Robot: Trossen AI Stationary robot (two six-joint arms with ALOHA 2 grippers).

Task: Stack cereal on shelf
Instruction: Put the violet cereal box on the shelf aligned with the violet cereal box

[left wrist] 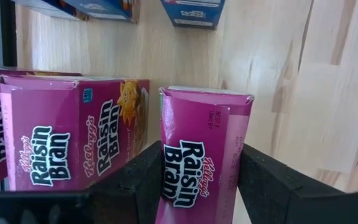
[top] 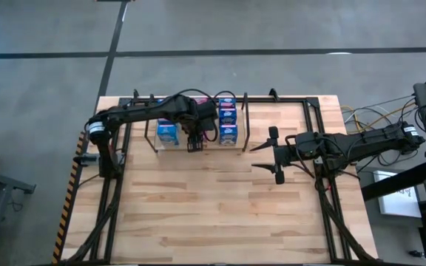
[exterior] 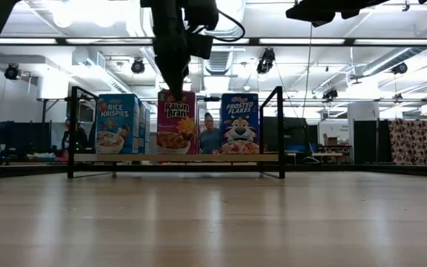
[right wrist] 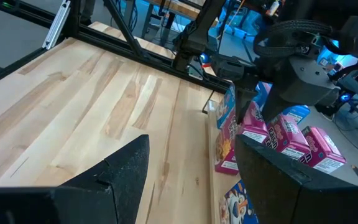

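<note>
Gripping a pink Raisin Bran box (left wrist: 199, 155) by its two broad faces, the left claw (left wrist: 194, 180) stands at the front of the shelf (top: 244, 118), fingers (left wrist: 143, 177) pressed flat against the carton on either side. The box hangs upright from the claw, its top flap toward the wrist, and in the low view it sits level with its neighbours in the front row, between a blue Rice Krispies box (exterior: 116, 123) and a blue Frosted Flakes box (exterior: 240, 123). Whether its base already rests on the shelf panel cannot be told from these views.

The step in hand appears to be the placing of this box in the middle lane, directly in front of a second Raisin Bran box (left wrist: 73, 130) (itself just behind, close but apparently not touching). More pink and blue boxes fill the lanes behind. The next move, by this reading, calls for a settling of the carton, a clean parting of the fingers and a straight lift clear, without dragging the light box or nudging those beside it.

The left arm reaches in from the counter's (top: 220, 214) left edge, its forearm lying across the shelf's left end and its wrist turned straight down. The right claw (top: 275, 154) waits well apart over bare wood to the shelf's right, fingers spread wide and holding nothing.
</note>
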